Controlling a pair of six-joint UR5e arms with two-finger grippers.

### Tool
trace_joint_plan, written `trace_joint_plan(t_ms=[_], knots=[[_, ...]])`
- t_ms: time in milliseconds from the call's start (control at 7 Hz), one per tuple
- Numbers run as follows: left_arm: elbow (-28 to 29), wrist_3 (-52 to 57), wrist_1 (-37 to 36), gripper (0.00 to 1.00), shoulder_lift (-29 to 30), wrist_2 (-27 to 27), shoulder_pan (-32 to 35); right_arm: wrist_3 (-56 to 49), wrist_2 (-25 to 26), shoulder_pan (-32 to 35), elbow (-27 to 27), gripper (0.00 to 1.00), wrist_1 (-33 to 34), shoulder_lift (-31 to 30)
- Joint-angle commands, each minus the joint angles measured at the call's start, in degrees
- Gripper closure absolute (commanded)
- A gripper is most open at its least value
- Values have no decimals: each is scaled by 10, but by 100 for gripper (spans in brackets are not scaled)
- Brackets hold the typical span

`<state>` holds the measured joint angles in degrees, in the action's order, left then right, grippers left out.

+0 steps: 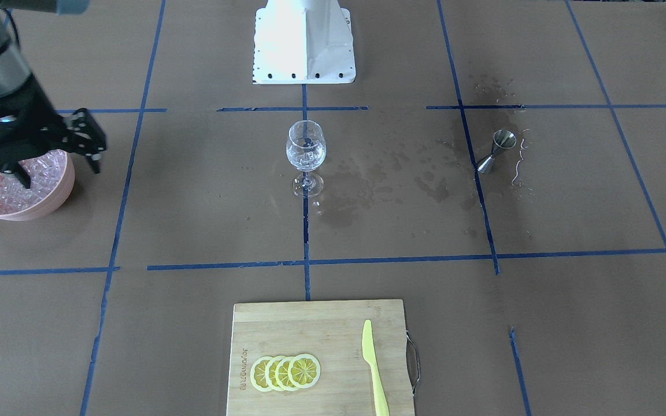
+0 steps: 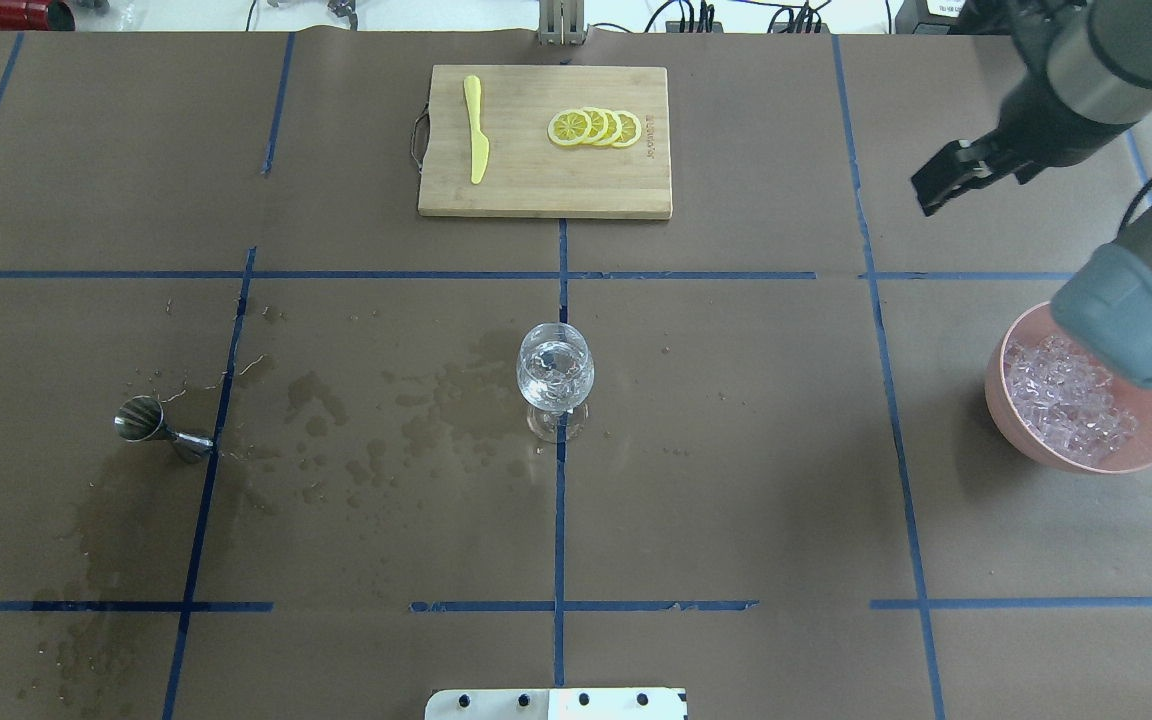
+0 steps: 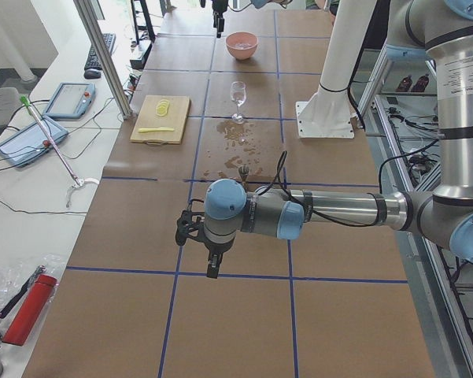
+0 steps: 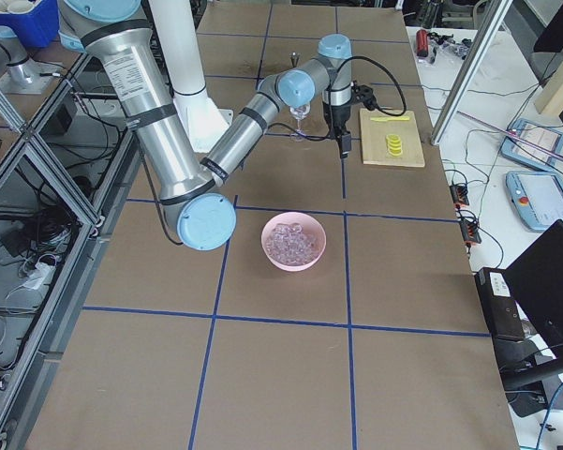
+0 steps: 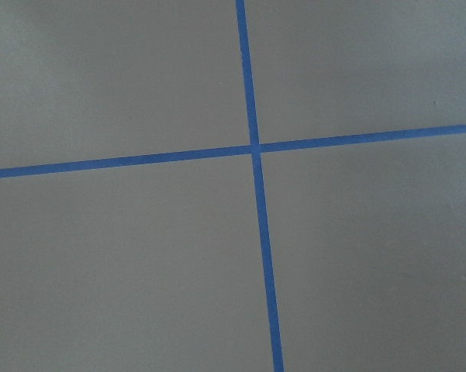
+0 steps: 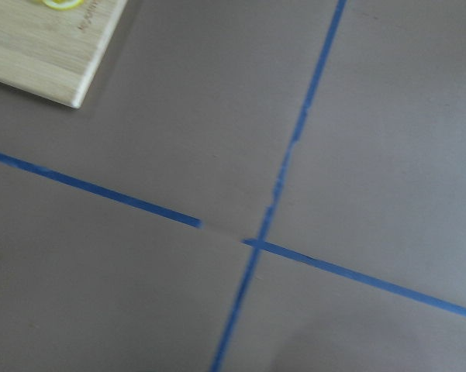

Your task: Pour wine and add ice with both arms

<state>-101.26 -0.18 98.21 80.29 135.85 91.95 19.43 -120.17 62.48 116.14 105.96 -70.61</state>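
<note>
The right arm draws away next, we judge. From the left in the overhead view: jigger (image 2: pixel 151 428) among wet stains, glass (image 2: pixel 555 375) mid-bench holding what looks like clear ice (image 2: pixel 555 368), bowl (image 2: pixel 998 395) heaped with cubes. They are light, hard, slippery; we would pinch one across flat faces. Right gripper (image 1: pixel 61 176) hangs above the bench near the bowl, jaws spread, empty; left gripper (image 3: pixel 213 272): open and empty too.

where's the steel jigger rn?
Overhead view: the small steel double-cone jigger is on the view's left side, right beside a blue tape line, far left of the clear stemmed wine glass.
</note>
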Motion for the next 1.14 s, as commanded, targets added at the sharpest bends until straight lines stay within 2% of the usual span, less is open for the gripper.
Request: trace_joint_plan(t_ms=[0, 143, 286, 429, 571, 1000], knots=[[0, 0, 0, 0, 0, -2, 0, -220, -58, 124, -31, 0, -22, -124], [0, 0, -1, 0, 0, -2, 0, -270, -68, 167, -55, 0, -44, -167], [0, 0, 0, 0, 0, -3, 0, -275, -67, 190, -58, 0, -83, -235], [0, 0, 0, 0, 0, -3, 0, -278, -66, 230, -78, 0, -100, -284], [1, 0, 0, 0, 0, -3, -1, -277, -64, 243, -111, 0, -102, -316], [3, 0, -4, 0, -1, -3, -8, -267, -70, 269, -122, 0, -101, -320]])
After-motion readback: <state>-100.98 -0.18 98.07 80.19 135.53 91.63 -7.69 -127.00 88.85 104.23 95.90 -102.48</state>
